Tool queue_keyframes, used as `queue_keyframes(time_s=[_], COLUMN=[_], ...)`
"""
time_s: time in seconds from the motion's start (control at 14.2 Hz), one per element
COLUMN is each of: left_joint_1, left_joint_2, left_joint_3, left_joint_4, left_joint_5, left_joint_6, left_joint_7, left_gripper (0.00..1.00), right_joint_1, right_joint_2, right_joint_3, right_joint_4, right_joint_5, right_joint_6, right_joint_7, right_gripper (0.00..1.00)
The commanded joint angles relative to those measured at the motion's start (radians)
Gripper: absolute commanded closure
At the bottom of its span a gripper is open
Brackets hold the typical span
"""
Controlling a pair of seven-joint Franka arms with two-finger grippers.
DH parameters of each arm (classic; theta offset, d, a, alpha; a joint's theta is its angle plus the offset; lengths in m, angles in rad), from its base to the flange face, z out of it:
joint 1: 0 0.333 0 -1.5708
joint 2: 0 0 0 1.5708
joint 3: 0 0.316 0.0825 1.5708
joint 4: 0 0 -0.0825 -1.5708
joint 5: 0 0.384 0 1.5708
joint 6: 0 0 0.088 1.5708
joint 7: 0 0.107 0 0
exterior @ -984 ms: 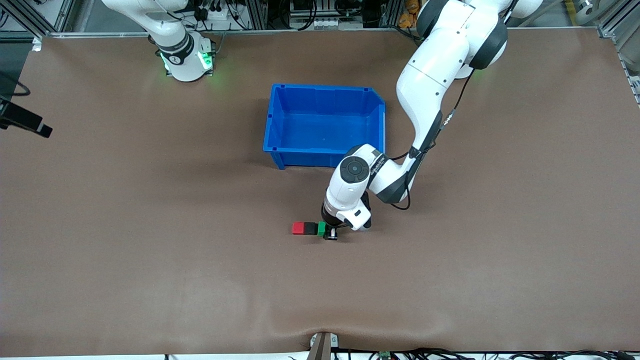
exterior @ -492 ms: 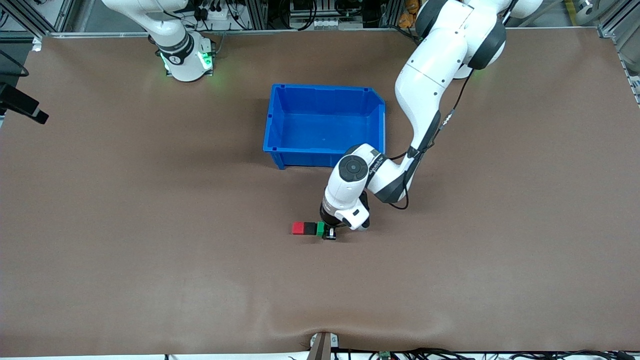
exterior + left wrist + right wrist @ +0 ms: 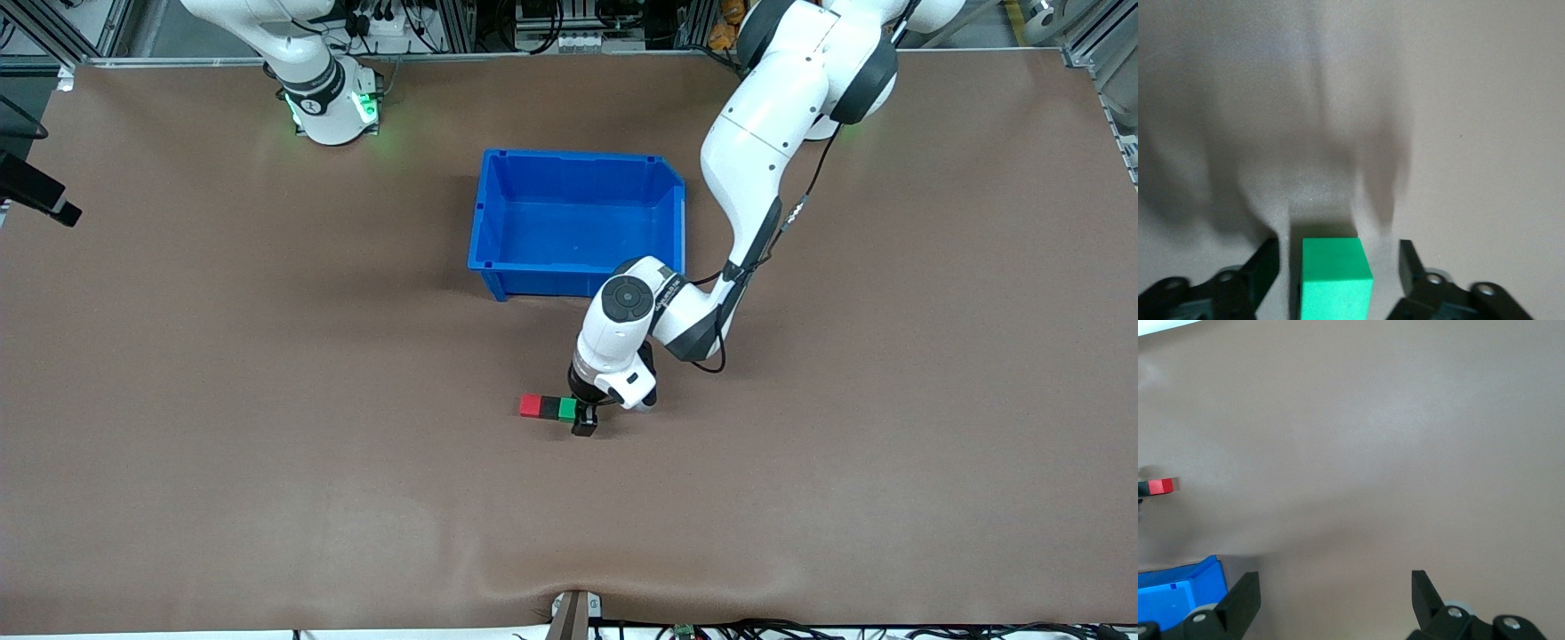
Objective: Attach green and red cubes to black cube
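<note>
The red cube (image 3: 531,406), the black cube (image 3: 550,407) and the green cube (image 3: 567,408) lie touching in a row on the brown table, black in the middle. My left gripper (image 3: 582,416) is down at the table, at the green cube's end of the row. In the left wrist view the green cube (image 3: 1336,280) sits between my open fingers (image 3: 1268,257), with a gap on each side. My right gripper (image 3: 1335,587) is open and empty, held high toward the right arm's end of the table. Its view shows the red cube (image 3: 1165,485) far off.
An empty blue bin (image 3: 578,271) stands farther from the front camera than the cubes, close to the left arm's wrist. Its corner shows in the right wrist view (image 3: 1175,600). A dark part of the right arm (image 3: 36,191) shows at the table's edge.
The green cube has shifted slightly toward the black cube, with the left gripper following. The dark part of the right arm at the table's edge has drifted farther from the front camera.
</note>
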Motion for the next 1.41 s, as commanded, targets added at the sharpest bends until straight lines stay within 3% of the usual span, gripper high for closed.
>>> queue_keyframes(time_s=[0.0, 0.28, 0.56, 0.98, 1.19, 1.34], left_joint_1=[-0.024, -0.017, 0.014, 0.149, 0.247, 0.296], left_joint_2=[0.028, -0.045, -0.143, -0.295, -0.427, -0.554], left_joint_3=[0.022, 0.041, 0.066, 0.066, 0.059, 0.039], left_joint_4=[0.035, 0.009, 0.004, -0.025, -0.120, -0.256], left_joint_5=[-0.007, 0.026, 0.098, 0.098, 0.085, 0.083], left_joint_6=[0.006, -0.013, -0.168, -0.275, -0.320, -0.329], left_joint_7=[-0.006, 0.003, 0.032, 0.352, 0.571, 0.693], left_gripper=[0.00, 0.00, 0.00, 0.00, 0.00, 0.00], right_joint_1=[0.004, 0.007, 0.000, 0.004, 0.000, 0.000], right_joint_2=[0.005, 0.002, 0.002, 0.004, 0.005, 0.005], right_joint_3=[-0.003, -0.003, -0.005, -0.003, -0.005, -0.005], right_joint_4=[0.014, 0.014, 0.014, 0.014, 0.014, 0.014], right_joint_5=[-0.021, -0.038, -0.063, -0.053, -0.053, -0.053], right_joint_6=[-0.029, -0.061, -0.059, -0.062, -0.062, -0.062], right_joint_7=[0.001, -0.029, -0.152, -0.148, -0.148, -0.148], right_gripper=[0.00, 0.00, 0.00, 0.00, 0.00, 0.00])
